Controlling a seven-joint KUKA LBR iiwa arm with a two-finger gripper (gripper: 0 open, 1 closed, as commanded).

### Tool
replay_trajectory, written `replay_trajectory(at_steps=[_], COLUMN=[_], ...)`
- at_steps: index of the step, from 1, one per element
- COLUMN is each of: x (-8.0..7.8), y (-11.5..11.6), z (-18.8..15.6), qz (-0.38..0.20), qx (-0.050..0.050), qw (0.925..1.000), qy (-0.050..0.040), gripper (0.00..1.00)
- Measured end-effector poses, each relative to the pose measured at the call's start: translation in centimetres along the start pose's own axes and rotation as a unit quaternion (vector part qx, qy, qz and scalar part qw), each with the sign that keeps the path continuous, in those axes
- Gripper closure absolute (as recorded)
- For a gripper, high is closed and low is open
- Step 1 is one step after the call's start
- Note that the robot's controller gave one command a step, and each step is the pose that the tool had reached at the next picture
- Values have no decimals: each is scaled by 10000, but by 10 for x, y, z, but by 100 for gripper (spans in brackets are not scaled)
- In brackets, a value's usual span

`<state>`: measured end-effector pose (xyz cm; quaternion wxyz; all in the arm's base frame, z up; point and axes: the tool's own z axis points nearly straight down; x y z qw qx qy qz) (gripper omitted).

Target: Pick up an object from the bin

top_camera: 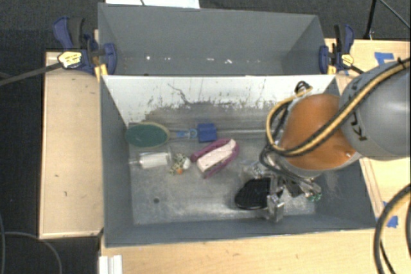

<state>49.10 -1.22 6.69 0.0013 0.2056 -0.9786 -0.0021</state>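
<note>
My gripper is low in the bin's front right part, under the arm's orange cover. A black rounded object lies on the bin floor right against the gripper's left side; whether it is gripped I cannot tell. A pink and white block-shaped object lies a little further left, towards the middle of the bin.
In the left half of the bin lie a green oval brush with a blue handle, a small clear bottle and a tiny multicoloured piece. The arm and its cables cover the bin's right side.
</note>
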Motion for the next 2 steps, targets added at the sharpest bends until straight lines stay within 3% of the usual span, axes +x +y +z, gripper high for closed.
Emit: replay_trajectory(at_steps=[1, 2], x=[0, -16], y=[-5, 10], z=[-3, -171], qz=[6, -375], qx=[24, 41], qw=[10000, 9993], qy=[-20, -52], gripper=[100, 100])
